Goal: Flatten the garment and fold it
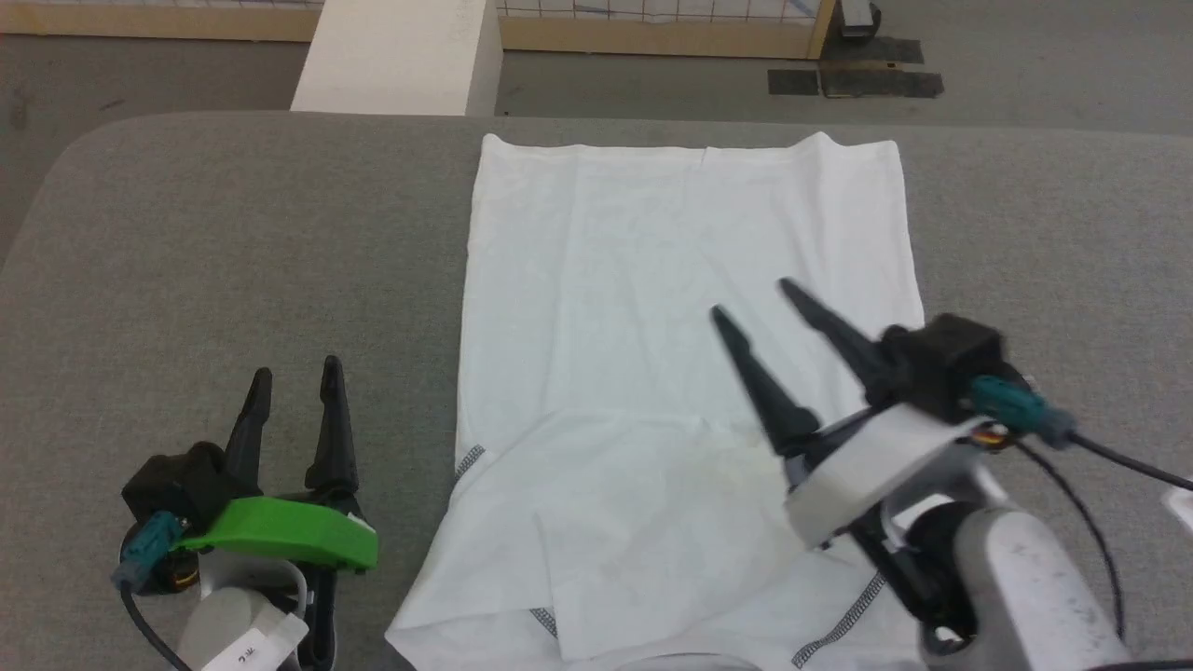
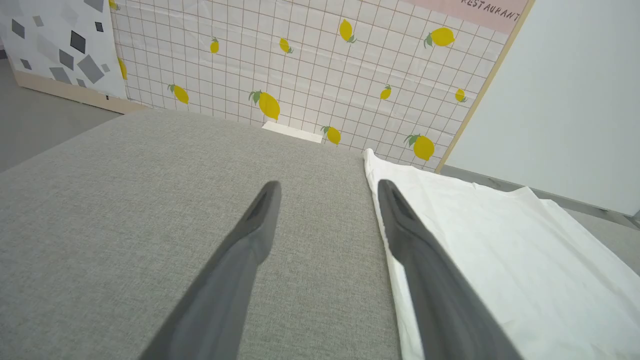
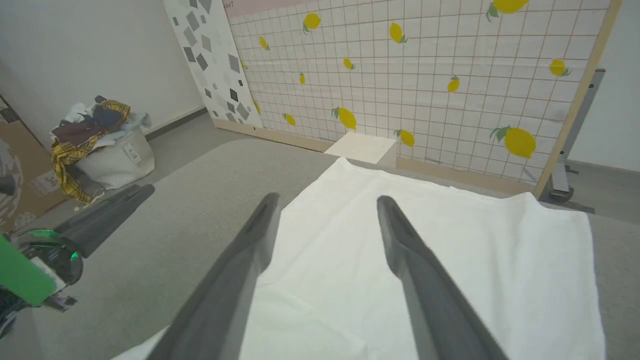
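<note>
Fingers of the left gripper [image 1: 296, 368] stand spread wide with nothing between them, raised well above the bare grey cloth-covered table [image 1: 233, 261], just beside the left edge of the white shirt [image 1: 680, 280] and not touching it; the right gripper [image 1: 751, 298] is likewise spread wide and holds nothing, its dark fingers angled above the middle of the shirt, raised clear of the fabric; the shirt lies flat along the middle of the table as a long rectangle, its far edge near the table's far side, lightly creased; at its near end further layers lie folded across the body, with grey zigzag stitching [image 1: 471, 458] showing at the left edge; a white box [image 1: 401, 56] stands on the floor beyond the table; behind it, a lemon-patterned grid panel [image 2: 300, 65]; a bag heaped with clothes [image 3: 100, 140] sits off to the left.
</note>
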Tool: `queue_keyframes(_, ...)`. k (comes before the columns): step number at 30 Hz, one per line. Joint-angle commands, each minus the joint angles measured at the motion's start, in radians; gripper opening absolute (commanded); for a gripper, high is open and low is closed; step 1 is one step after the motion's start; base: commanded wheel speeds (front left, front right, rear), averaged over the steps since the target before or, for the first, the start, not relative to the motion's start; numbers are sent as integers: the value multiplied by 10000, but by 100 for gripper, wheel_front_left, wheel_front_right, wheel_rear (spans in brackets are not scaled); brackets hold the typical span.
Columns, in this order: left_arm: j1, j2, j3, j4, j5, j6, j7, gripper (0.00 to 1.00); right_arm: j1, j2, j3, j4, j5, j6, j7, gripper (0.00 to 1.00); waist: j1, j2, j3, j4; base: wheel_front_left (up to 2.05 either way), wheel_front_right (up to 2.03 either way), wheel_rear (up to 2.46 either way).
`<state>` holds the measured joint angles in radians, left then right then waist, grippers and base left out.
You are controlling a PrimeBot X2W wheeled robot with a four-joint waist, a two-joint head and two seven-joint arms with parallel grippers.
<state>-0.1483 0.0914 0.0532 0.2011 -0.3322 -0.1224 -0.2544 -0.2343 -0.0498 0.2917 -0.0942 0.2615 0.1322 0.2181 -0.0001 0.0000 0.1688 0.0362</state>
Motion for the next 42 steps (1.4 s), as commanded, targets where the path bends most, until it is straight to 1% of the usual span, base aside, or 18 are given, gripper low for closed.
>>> queue_keyframes(1,-230,131,-52,-47,89,-48,67,100,252,-7,-524,-270,-164,-15,-308,100,1,0,147,-252,0,0,0)
queue_keyframes(4,-613,338,-177,-130,73,-54,284,100,479,-6,-1715,-710,-573,-15,-866,100,1,0,420,-515,0,0,0)
queue_keyframes(6,-1018,541,-305,-147,67,-60,509,100,599,-6,-2327,-812,-853,-15,-1096,100,1,0,670,-678,0,0,0)
queue_keyframes(9,-1814,962,-514,-140,36,-69,943,100,660,-6,-2922,-806,-1093,-15,-1398,100,1,0,1148,-948,0,0,0)
queue_keyframes(12,-2830,1533,-782,-45,-40,-76,1494,100,595,-6,-3324,-695,-1188,-15,-1785,100,1,0,1709,-1255,0,0,0)
queue_keyframes(17,-4553,2499,-1252,239,-366,-79,2431,100,331,-6,-3458,-384,-1160,-15,-2172,100,1,0,2628,-1745,0,0,0)
queue_keyframes(21,-5915,3271,-1689,548,-753,-80,3404,100,-29,-5,-3268,-195,-1028,-15,-2404,100,1,0,3375,-2197,0,0,0)
queue_keyframes(26,-7552,4098,-2372,1063,-1362,-81,5169,100,-522,-5,-2934,5,-784,-15,-2716,100,1,0,4174,-2738,0,0,0)
queue_keyframes(30,-8614,4356,-2524,1536,-1747,-27,6748,100,-724,-5,-2776,135,-586,-15,-2947,100,1,0,4557,-3007,0,0,0)
queue_keyframes(34,-9345,4497,-2572,1891,-1797,408,8168,100,-838,-5,-2581,251,-451,-15,-3079,100,1,0,4822,-3242,0,0,0)
queue_keyframes(37,-9603,4709,-2576,2124,-1681,1034,9320,100,-906,-5,-2442,346,-363,-15,-3156,100,1,0,4949,-3411,0,0,0)
queue_keyframes(38,-9653,4931,-2581,2171,-1548,1633,10335,100,-947,-5,-2343,412,-277,-15,-3232,100,1,0,5012,-3536,0,0,0)
queue_keyframes(42,-9526,5225,-2585,1902,-1388,2211,11257,100,-953,-5,-2266,477,-202,-15,-3321,100,1,0,5067,-3633,0,0,0)
